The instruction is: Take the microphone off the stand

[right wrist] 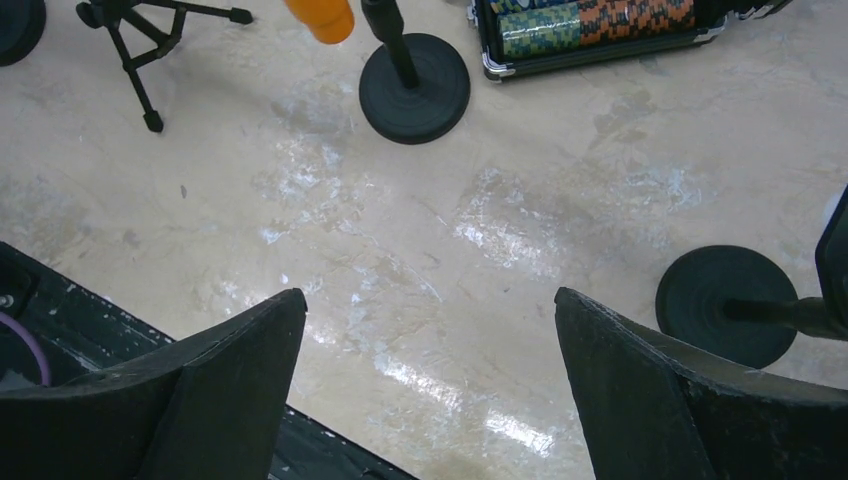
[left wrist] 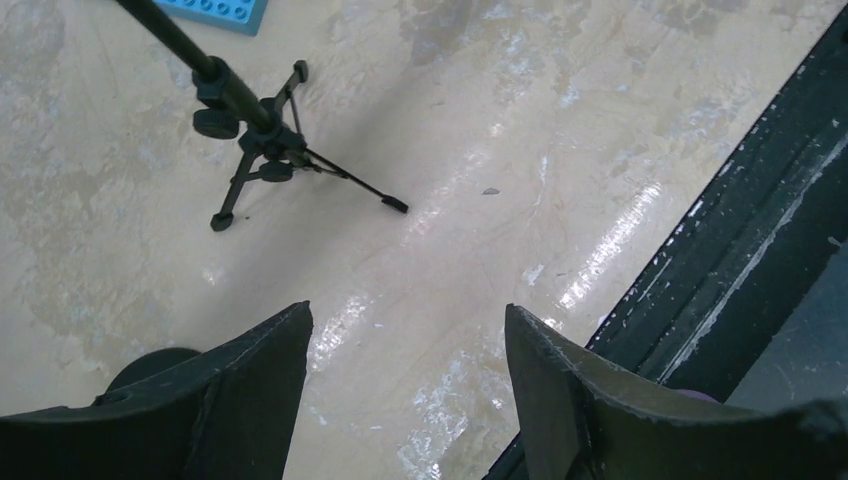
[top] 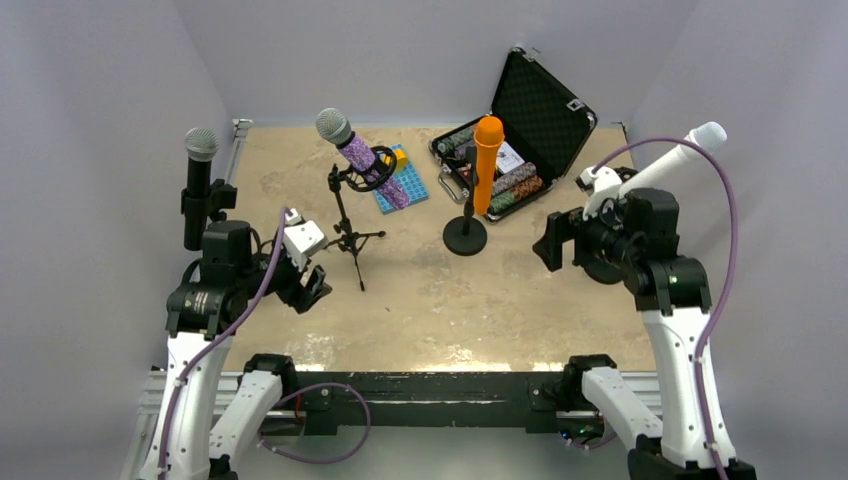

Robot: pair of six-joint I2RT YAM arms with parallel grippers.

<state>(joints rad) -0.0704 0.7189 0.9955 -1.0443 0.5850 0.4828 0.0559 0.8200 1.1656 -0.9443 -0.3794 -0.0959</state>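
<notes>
Top external view | left gripper [left wrist: 405, 325] spread, holding nothing, over worktop [left wrist: 480, 120] | right gripper [right wrist: 430, 310] spread likewise | purple microphone [top: 362, 157] clipped in tripod stand [top: 347, 235], mid-left | orange microphone [top: 485, 165] upright on round-base stand [top: 465, 237], centre | open case [top: 530, 120] behind

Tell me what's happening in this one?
Nothing is being handled yet. Both arms hover over the near part of the table, with the left gripper and right gripper open and empty. The black microphone, purple microphone, orange microphone and white microphone all sit in their stands. An open case lies at the back.
</notes>
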